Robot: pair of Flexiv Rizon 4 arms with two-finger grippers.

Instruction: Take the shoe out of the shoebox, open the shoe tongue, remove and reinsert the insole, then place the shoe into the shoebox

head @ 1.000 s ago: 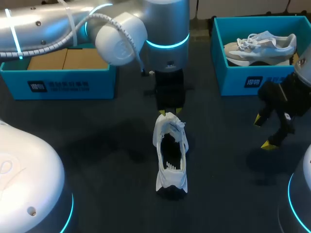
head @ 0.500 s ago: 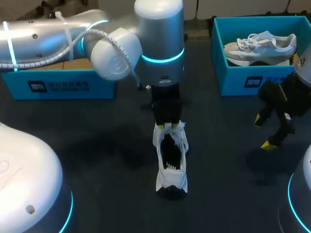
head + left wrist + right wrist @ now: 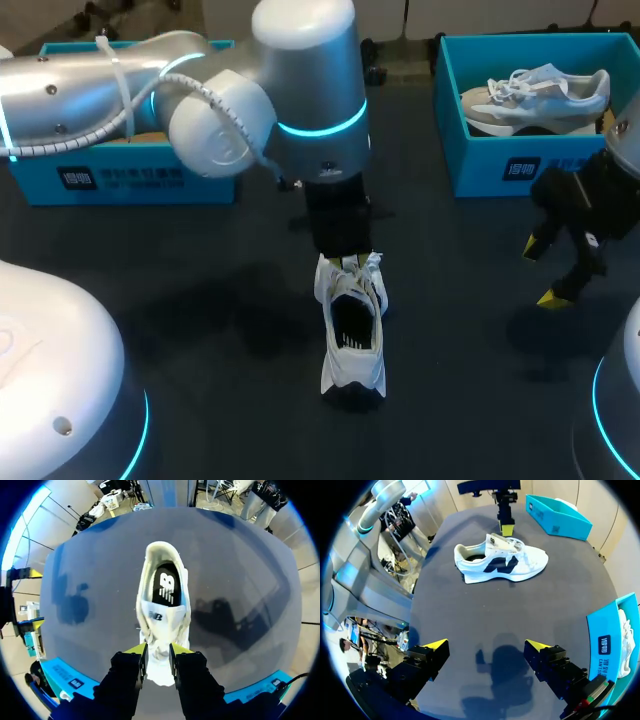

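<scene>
Dark table [image 3: 200,300], two shoeboxes [image 3: 120,180] [image 3: 520,165], two shoes [image 3: 352,335] [image 3: 535,95], left pincer [image 3: 157,652] grasping tongue [image 3: 162,615], right pincer [image 3: 485,647] released

The shoe [image 3: 501,562] is white with a navy side mark and black insole [image 3: 166,586]; the shoebox [image 3: 205,175] is teal.

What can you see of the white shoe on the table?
The white shoe stands upright on its sole near the middle of the dark table, a dark mark on its side. Its heel points toward the robot, its toe away. The opening shows a dark insole inside; the tongue sits at its front edge. The left gripper appears to pinch the laced front between its fingers. Nothing else touches it.
</scene>
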